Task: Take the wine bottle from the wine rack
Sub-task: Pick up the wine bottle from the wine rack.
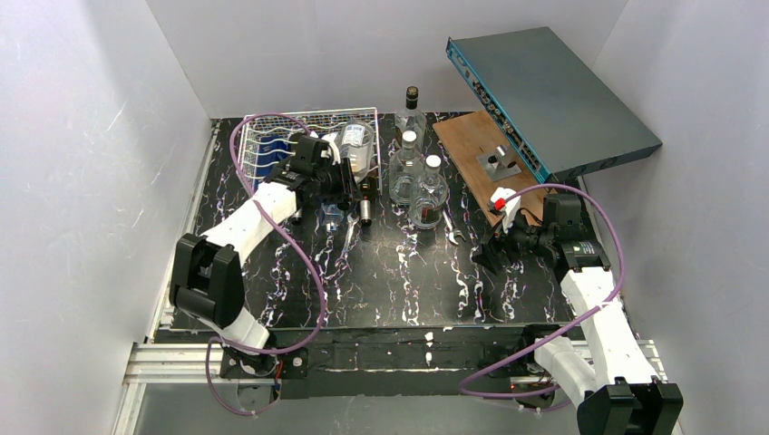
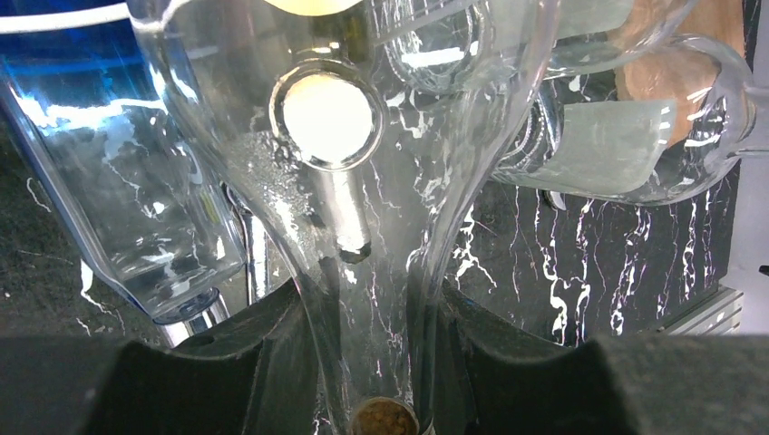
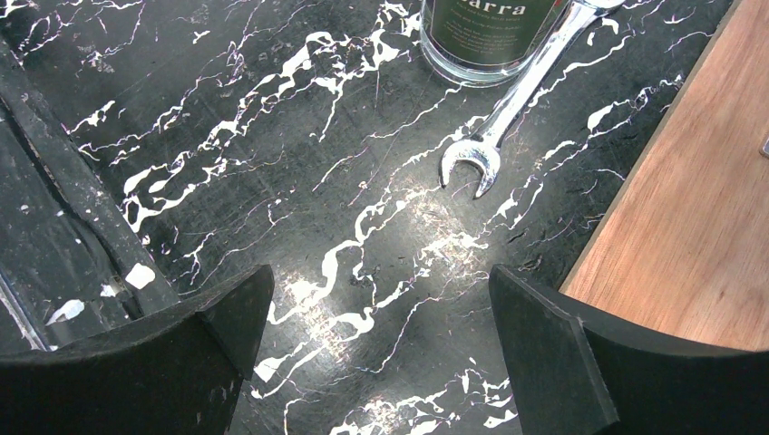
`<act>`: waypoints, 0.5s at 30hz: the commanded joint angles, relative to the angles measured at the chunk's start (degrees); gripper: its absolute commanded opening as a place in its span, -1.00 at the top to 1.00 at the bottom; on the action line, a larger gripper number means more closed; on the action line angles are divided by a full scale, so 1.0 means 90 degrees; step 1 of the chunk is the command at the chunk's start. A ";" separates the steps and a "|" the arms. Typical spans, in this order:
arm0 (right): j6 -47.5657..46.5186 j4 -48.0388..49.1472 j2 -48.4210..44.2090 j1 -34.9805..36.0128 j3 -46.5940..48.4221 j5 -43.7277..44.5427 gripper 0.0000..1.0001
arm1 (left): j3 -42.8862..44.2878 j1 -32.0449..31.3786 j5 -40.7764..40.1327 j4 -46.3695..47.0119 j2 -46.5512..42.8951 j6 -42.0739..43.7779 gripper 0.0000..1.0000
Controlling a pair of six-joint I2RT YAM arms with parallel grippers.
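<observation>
Right gripper point(image 3: 376, 308) gapes idle over the tabletop's right side. Farther in, left gripper point(image 2: 372, 344) is clamped on the wine bottle point(image 2: 426, 181) by its slim neck, just above the cork, likely to draw it out. Clear glass, it lies at the wine rack's point(image 1: 272, 122) near edge, toward the far-left corner.

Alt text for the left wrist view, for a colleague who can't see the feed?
The left claw is shut on the neck of a clear wine bottle, its cork at the bottom edge. A blue-tinted bottle lies at left, other clear bottles beyond, over a black marbled table.
</observation>
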 commanded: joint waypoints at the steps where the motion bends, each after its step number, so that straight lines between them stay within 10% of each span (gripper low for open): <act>1: -0.0055 0.0031 -0.0050 -0.0069 0.0016 -0.0178 -0.97 | 0.0074 0.0093 -0.0274 0.0632 -0.0841 0.0233 1.00; 15: -0.0053 0.0028 -0.0048 -0.0065 0.0016 -0.0176 -0.97 | 0.0003 0.0093 -0.0285 0.0669 -0.1176 0.0302 1.00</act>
